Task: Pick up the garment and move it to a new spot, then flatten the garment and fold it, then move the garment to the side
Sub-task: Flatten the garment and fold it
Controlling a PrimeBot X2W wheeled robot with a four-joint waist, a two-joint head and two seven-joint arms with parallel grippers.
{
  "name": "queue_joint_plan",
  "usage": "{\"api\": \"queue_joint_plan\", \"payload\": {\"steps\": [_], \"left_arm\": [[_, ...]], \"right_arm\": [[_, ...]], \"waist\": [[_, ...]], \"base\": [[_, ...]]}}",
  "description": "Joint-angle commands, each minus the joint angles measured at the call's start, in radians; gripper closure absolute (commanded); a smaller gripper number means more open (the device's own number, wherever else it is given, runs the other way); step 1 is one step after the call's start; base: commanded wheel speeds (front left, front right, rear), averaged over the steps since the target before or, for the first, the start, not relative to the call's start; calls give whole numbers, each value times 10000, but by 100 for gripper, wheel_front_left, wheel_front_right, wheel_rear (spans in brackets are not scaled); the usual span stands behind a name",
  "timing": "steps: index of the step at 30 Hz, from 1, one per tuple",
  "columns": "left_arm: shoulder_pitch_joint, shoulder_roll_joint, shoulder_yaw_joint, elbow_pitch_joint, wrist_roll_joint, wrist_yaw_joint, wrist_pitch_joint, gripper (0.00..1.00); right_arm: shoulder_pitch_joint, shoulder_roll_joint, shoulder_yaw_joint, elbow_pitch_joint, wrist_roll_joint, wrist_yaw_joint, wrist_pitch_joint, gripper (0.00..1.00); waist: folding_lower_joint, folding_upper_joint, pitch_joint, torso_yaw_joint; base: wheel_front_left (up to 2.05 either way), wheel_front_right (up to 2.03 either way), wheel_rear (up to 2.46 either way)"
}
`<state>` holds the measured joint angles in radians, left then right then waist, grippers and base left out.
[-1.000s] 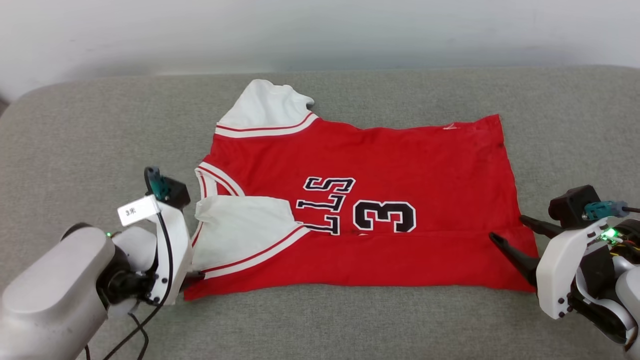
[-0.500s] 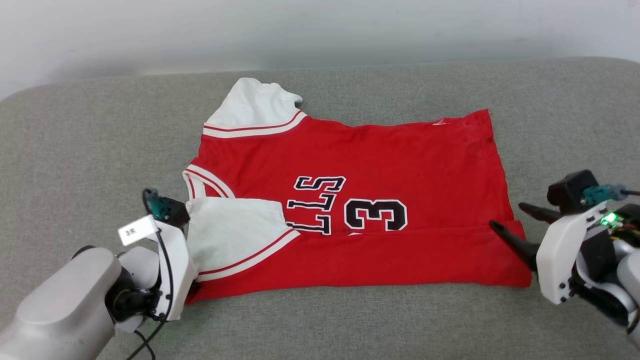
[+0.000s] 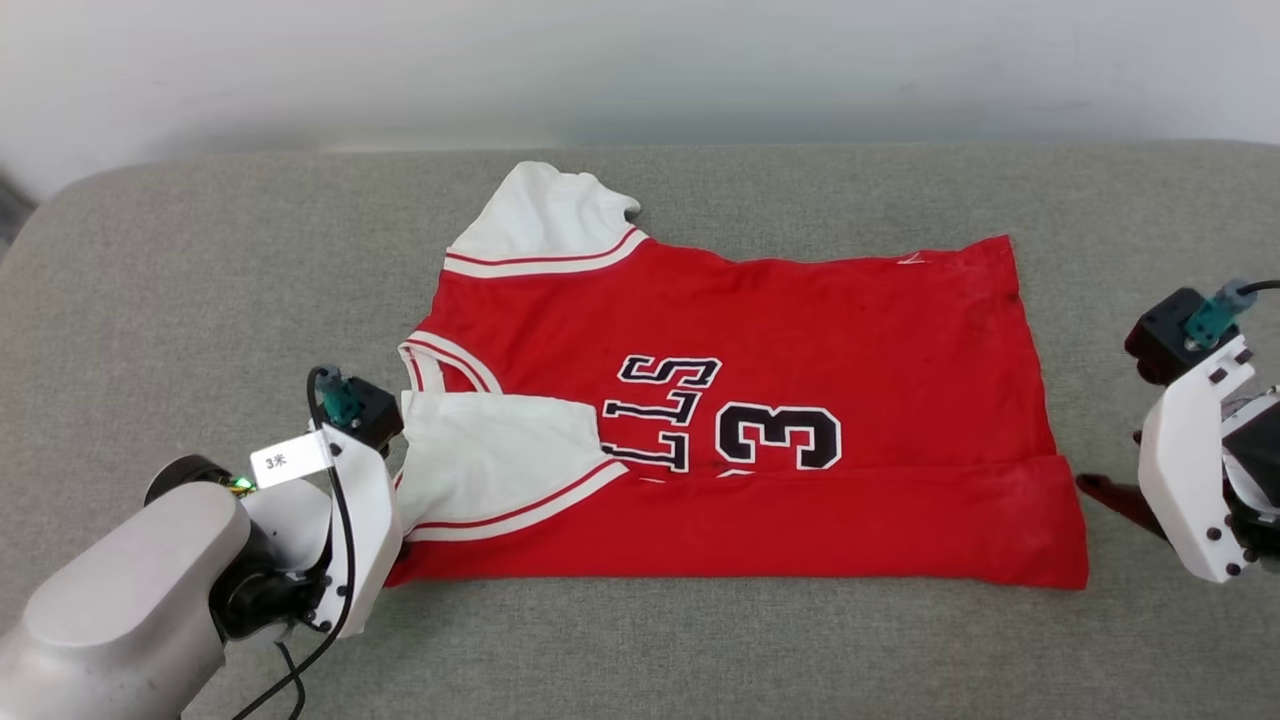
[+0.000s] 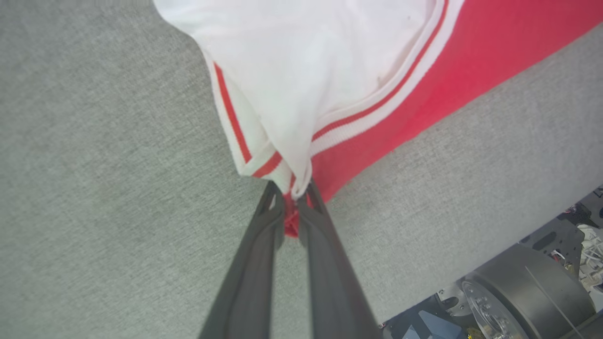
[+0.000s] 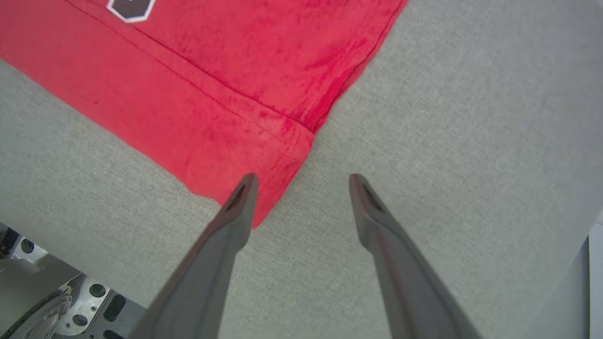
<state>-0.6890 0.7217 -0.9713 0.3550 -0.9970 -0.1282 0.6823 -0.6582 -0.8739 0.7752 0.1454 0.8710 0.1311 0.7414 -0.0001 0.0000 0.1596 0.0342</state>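
One garment (image 3: 800,330), perhaps on a sofa (image 3: 180,300)

The garment (image 3: 850,340) is red, with white sleeve panels (image 3: 500,450), red-and-white striped trim (image 3: 545,262), and black white-outlined lettering (image 3: 660,410) beside a numeral 3 (image 3: 780,436) in the same colours. The cushion (image 3: 200,280) is a uniform grey weave, and the wall (image 3: 640,60) is off-white. The left gripper (image 4: 293,193) and right gripper (image 5: 303,179) have dark grey fingers; their wrist housings (image 3: 365,540) are white, each carrying a teal connector (image 3: 340,398).
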Motion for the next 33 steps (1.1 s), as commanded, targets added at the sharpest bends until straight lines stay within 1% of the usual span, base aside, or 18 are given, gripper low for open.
{"api": "queue_joint_plan", "payload": {"steps": [1,4,7,12,14,17,20,21,22,26,30,33], "left_arm": [[-181,47,-39,-101,49,-7,-49,100],[-313,34,-61,-317,120,-10,-89,100],[-439,-46,-75,-430,238,-4,-169,100],[-578,-160,-99,-504,378,17,-253,100],[-558,-186,-115,-500,414,23,-300,100],[-502,-198,-142,-465,433,25,-351,100],[-359,-185,-173,-408,389,25,-415,100],[-297,-173,-184,-384,362,25,-425,100],[-239,-162,-199,-349,345,25,-439,100],[24,-53,-133,-331,207,49,-644,100],[383,207,-88,-556,15,70,-745,100],[759,499,-107,-877,-110,153,-768,100]], "right_arm": [[-177,39,122,81,27,-7,261,0],[-183,357,270,548,67,-6,607,0],[-26,798,320,1237,8,-7,556,0],[400,1678,355,2527,57,-6,66,0],[704,2127,505,2952,157,-4,-118,0],[1074,2472,969,3344,102,11,-307,0],[1116,2648,1231,3463,212,19,-667,0],[1052,2642,1216,3448,261,22,-885,57],[981,2607,1203,3424,310,22,-1058,100],[707,2045,1224,3175,444,7,-1718,100],[612,1400,1295,2571,680,4,-2230,100],[802,889,1373,2077,891,-5,-2420,100]], "waist": [[1,0,111,72],[1,0,330,163],[1,0,562,263],[1,0,871,358],[1,0,941,371],[1,0,999,374],[1,0,942,332],[1,0,886,312],[1,0,805,289],[1,0,365,209],[1,0,-158,129],[1,0,-501,96]], "base": [[0,0,0],[0,0,0],[0,0,0],[0,0,0],[0,0,0],[0,0,0],[0,0,0],[0,0,0],[0,0,0],[0,0,0],[0,0,0],[0,0,0]]}}
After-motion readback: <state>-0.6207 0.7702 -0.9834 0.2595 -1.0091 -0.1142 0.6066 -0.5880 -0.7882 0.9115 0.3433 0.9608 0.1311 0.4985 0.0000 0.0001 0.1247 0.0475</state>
